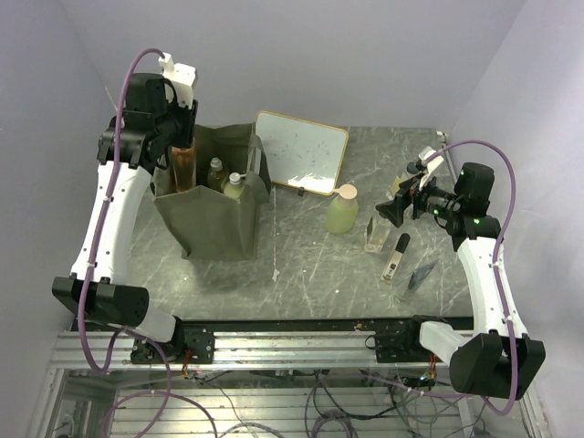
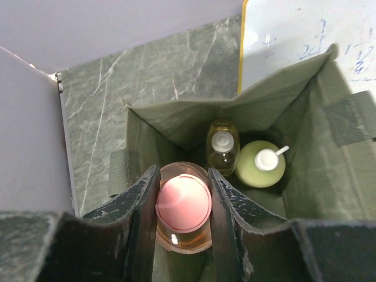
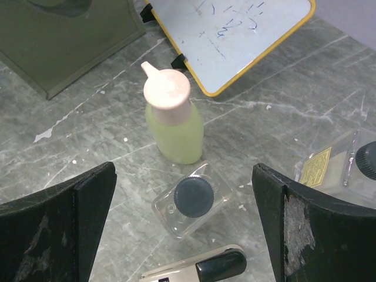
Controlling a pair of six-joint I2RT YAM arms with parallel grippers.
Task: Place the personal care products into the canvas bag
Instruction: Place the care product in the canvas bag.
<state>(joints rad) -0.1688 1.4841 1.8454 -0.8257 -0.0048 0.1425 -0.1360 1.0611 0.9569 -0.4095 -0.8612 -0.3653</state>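
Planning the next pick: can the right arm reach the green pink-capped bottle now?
Probably yes. The right tool is open and looks down at the green bottle, which stands upright with nothing touching it. Only the clear bottle, standing just nearer, may crowd the approach.

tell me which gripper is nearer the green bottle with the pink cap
Right. The right gripper, jaws open, hovers just right of the green bottle; the left gripper is far to its left, over the canvas bag, gripping an orange bottle.
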